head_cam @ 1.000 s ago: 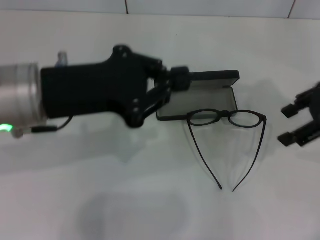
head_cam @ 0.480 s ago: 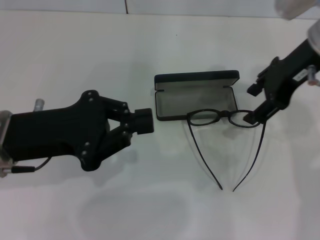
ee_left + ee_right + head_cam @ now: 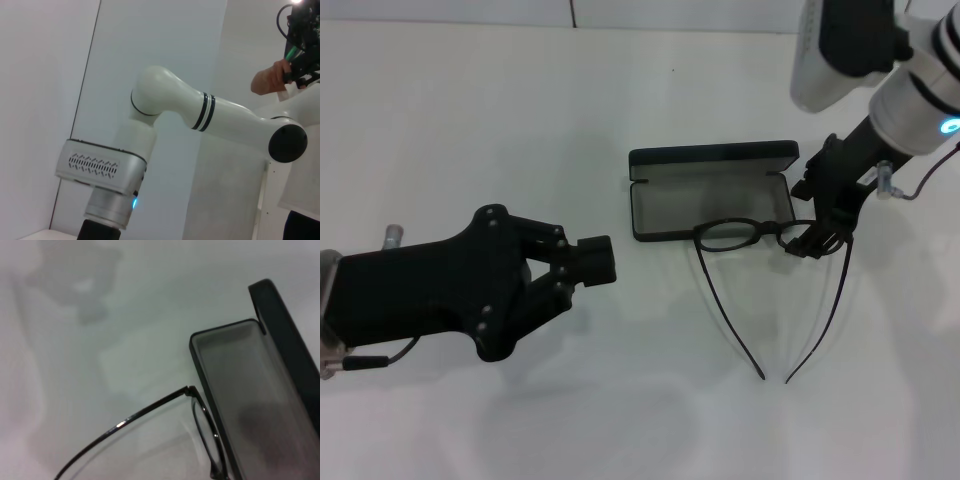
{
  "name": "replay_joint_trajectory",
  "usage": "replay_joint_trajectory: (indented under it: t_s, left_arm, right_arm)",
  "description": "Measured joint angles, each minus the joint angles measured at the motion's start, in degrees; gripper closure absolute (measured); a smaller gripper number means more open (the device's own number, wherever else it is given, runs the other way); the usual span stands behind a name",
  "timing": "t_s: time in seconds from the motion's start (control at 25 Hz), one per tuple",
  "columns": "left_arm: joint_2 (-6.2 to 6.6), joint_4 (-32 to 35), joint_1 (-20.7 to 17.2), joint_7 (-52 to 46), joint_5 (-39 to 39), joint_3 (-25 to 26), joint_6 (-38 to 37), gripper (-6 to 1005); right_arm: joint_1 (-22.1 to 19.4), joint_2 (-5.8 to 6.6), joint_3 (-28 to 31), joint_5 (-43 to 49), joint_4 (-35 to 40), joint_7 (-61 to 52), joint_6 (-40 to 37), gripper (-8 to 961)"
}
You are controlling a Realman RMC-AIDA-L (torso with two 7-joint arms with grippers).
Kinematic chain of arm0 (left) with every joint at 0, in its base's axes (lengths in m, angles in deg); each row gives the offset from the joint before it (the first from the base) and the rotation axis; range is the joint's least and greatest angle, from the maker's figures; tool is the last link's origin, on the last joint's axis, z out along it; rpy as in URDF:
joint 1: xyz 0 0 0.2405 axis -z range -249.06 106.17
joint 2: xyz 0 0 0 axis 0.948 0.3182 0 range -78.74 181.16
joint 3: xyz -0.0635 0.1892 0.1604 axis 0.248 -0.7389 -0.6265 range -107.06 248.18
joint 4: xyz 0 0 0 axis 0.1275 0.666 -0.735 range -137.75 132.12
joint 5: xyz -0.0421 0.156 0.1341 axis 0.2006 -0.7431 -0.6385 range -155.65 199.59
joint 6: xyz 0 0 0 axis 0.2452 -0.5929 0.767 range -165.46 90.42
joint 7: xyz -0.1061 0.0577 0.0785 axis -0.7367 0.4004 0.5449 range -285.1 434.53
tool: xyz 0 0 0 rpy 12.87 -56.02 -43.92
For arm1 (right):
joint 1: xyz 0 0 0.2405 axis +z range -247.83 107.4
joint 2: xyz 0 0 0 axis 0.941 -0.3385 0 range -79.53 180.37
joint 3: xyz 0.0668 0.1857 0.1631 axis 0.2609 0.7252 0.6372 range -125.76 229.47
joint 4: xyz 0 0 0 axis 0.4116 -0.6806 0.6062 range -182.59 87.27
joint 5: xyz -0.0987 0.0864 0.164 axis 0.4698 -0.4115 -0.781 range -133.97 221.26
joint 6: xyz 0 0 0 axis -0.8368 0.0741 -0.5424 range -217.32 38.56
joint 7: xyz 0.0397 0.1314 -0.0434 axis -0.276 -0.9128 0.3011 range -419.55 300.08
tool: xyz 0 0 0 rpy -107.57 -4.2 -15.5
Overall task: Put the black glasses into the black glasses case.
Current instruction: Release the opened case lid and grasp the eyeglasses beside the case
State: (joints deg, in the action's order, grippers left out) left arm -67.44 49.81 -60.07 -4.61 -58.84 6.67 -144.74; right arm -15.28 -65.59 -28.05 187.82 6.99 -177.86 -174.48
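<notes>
The black glasses (image 3: 775, 238) are seen on the white tabletop (image 3: 640, 410), unfolded, with the front of the frame lying against the near edge of the black glasses case (image 3: 712, 195) and both temple arms stretched toward 6 o'clock. The case is open, its grey lining showing and its lid raised at 12 o'clock. The right gripper (image 3: 812, 240) is lowered over the right lens end of the frame; its fingers are wide open, and the frame is not yet held. The left gripper (image 3: 595, 260) is held above the tabletop at 9 o'clock of the case, well apart from it, with its fingers drawn close together and nothing between them.
</notes>
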Motion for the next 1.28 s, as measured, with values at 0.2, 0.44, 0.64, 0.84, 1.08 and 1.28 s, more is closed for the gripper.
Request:
replay_joint_trajectory:
  t_s: [0.2,0.44,0.64,0.84,1.08,1.28]
  left_arm:
    - [-0.15,-0.2,-0.1,0.2,-0.4,0.1,0.0,937]
    - [-0.32,-1.2,0.0,1.9,-0.5,0.1,-0.1,937]
    - [-0.43,-1.7,0.1,2.3,-0.5,0.2,-0.1,938]
    - [-0.44,-1.9,-0.1,2.3,-0.5,0.2,-0.1,939]
    - [-0.30,-3.0,-0.5,2.7,-0.5,0.2,-0.1,939]
    - [-0.26,-3.2,-0.7,3.2,-0.3,0.2,0.0,940]
  right_arm:
    - [1.4,-0.08,-1.3,-0.5,-3.2,0.4,2.1,224]
    - [1.6,-0.22,-3.9,-1.7,-4.3,0.6,4.4,237]
    - [1.6,-0.21,-6.7,-3.9,-5.7,1.2,6.9,283]
    - [2.7,-0.19,-8.2,-5.4,-7.8,1.5,8.2,382]
    - [3.1,-0.18,-9.6,-6.7,-8.8,1.8,9.5,462]
    - [2.9,-0.17,-10.0,-6.8,-8.9,1.5,9.7,560]
